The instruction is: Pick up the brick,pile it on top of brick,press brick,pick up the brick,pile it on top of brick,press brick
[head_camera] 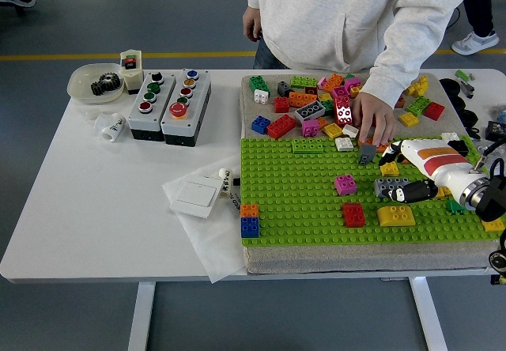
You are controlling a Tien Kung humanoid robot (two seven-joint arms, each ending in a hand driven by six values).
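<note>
My right hand [395,177], white with an orange stripe and black fingers, reaches in from the right over the green baseplate [300,193]. Its fingers are spread open around the right end of a grey brick [385,185], holding nothing. Just in front lie a yellow curved brick [396,216] and a red brick [353,214]. A magenta brick [345,183] sits to the left. An orange brick stacked on a blue one [250,220] stands at the plate's front left corner. A person's hand [371,120] rests on an orange brick at the plate's back edge. My left arm is out of sight.
Several loose bricks [312,102] are piled behind the baseplate. Two button boxes [170,104], a bowl with a gear [96,84] and a white switch plate [198,195] occupy the table's left half. More bricks lie under and beside my right forearm.
</note>
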